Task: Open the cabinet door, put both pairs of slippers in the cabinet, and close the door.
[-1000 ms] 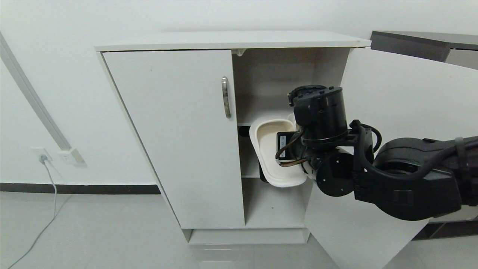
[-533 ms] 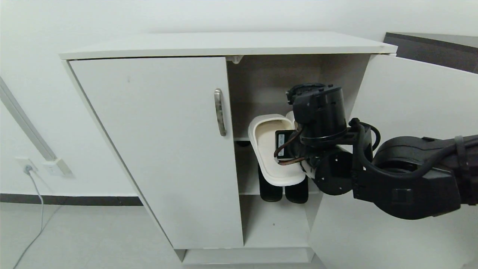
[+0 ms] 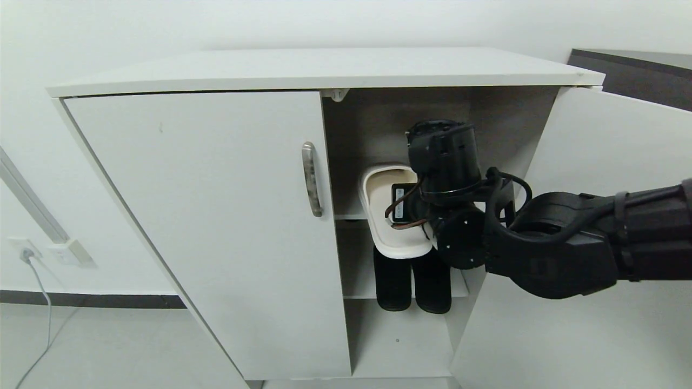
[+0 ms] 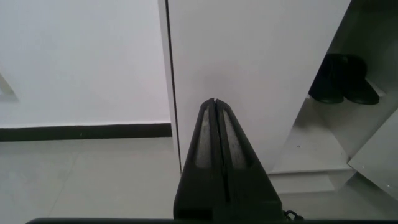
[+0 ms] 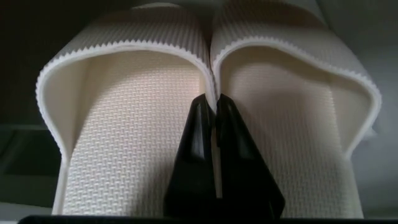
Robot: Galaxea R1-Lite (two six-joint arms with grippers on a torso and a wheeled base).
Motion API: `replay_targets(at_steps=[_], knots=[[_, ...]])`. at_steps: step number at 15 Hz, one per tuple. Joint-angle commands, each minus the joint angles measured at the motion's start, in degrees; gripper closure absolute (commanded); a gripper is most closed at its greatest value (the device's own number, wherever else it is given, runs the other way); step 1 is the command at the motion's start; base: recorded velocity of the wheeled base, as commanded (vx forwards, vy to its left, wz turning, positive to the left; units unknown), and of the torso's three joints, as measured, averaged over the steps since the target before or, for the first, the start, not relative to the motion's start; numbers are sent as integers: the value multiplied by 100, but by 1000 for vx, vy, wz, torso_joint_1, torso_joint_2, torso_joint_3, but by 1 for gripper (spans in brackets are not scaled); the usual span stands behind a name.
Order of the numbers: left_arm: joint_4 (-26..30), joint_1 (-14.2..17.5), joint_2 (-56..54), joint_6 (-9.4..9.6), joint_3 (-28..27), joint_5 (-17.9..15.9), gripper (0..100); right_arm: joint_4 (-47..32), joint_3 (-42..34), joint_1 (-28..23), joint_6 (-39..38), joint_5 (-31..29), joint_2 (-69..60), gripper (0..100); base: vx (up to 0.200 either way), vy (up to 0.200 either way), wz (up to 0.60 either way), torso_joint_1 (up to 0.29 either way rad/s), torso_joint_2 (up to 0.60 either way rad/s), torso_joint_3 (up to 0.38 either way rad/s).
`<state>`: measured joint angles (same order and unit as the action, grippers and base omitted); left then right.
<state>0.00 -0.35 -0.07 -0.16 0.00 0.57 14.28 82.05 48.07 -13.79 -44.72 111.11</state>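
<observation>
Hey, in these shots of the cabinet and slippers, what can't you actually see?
- Head view: the right arm covers where the right claw grips the white slippers.
- Head view: the white slippers cover the black slippers' far ends.
- Head view: the closed left door hides that side's shelves.
- Right wrist view: the white slippers block the shelves beyond.

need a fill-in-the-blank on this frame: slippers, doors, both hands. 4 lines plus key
1. The right hand is shut on the ___.
2. The black slippers rest on a shelf ___ the pair being held.
3. The right door is open; the left door is ___.
4. The left hand is shut and holds ___.

Missing words: white slippers; below; closed; nothing.
</observation>
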Motion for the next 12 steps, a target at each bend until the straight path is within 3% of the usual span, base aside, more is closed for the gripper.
replay_targets(at_steps=[1, 12], knots=[[0, 0, 7, -2, 0, 4, 100, -4, 223, -105, 8, -2, 263, 100, 0, 0, 0, 0, 0, 0], [0, 0, 7, -19, 0, 13, 100, -118, 1216, -553, 333, 24, 869, 100, 0, 0, 0, 0, 0, 0]])
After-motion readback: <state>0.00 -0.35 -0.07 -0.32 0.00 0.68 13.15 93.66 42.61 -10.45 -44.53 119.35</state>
